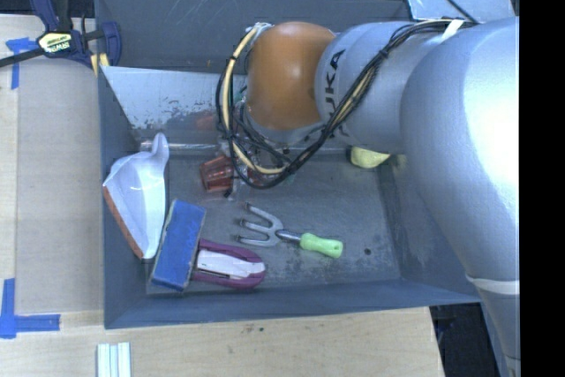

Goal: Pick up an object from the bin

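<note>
So, the grey bin [265, 306] is seen from above, with the silver arm [441, 119] stretched in over its right edge and most of the back half covered by it. The wrist is capped by a round orange cover [282, 75], and a bundle of black and yellow cables [231, 97] is looped down its left side. The hand [234, 172] is tucked under that cover, down low near the middle of the bin floor, and honestly whether it's wide or narrow can't be told, since it's hidden by the cover and cables. A small reddish-brown block [214, 174] is found right at the hand, touching or just beside it on its left; whether it's actually gripped can't be made out. Over by the left wall a white scoop [137, 194] with an orange-brown underside is leaned on its side, spout toward the back wall. A blue block [179, 245] is laid just beside it, near the front left corner, and a purple-and-white thing [228, 266] is pressed up against the blue block's right side, along the front edge. A little metal hand fork with a green handle [287, 234] is laid flat on the floor between the hand and the front edge, apart from both. A yellow thing [369, 157] is half hidden under the arm toward the right wall.
</note>
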Action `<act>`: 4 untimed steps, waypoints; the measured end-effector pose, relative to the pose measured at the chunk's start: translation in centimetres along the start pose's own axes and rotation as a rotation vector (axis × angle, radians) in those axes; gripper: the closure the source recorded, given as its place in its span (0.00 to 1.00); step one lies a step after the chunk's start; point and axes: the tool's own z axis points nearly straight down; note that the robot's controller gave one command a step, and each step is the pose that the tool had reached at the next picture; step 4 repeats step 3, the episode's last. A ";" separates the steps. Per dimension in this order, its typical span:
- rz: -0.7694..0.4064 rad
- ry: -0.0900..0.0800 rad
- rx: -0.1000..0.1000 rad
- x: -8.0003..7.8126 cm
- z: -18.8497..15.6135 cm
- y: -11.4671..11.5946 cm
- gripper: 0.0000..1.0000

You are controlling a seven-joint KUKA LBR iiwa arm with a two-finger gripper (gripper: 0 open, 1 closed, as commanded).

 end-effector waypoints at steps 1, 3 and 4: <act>0.000 0.000 0.000 0.0 0.0 0.0 1.00; 0.000 0.004 0.000 0.1 -6.8 0.0 1.00; 0.000 0.004 0.000 0.1 -6.8 0.0 1.00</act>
